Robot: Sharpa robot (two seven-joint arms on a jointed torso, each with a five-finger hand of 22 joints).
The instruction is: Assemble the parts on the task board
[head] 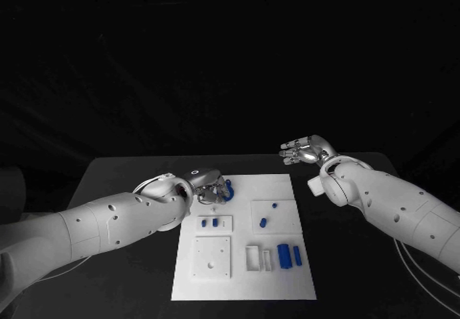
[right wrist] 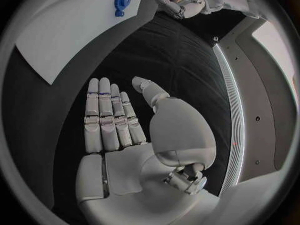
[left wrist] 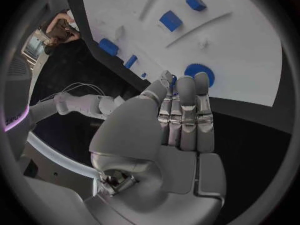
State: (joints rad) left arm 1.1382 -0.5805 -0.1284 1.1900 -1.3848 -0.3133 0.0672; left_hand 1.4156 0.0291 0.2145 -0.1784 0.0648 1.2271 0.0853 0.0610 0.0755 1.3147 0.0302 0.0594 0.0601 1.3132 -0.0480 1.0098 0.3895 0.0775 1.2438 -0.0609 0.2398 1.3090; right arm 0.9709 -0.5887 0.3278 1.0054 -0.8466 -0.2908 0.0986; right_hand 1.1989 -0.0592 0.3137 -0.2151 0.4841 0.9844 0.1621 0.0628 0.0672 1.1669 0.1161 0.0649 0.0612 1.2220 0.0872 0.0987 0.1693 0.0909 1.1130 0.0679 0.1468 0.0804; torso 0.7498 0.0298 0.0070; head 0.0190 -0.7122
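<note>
Gear (head: 228, 191) pickup looks like my current step: it lies on the board (head: 288, 279) at its far left corner, and my left hand (head: 209, 188) grips it, fingers closed. Right hand (head: 305, 151) waits beyond the board's far right corner, flat and empty. Next I must lift the gear.

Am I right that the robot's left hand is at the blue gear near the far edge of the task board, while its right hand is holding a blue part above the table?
Not quite: the right hand holds nothing. The right wrist view shows its fingers straight and empty over the black table. The rest stands: the left hand is at the blue gear near the far edge of the task board.
</note>
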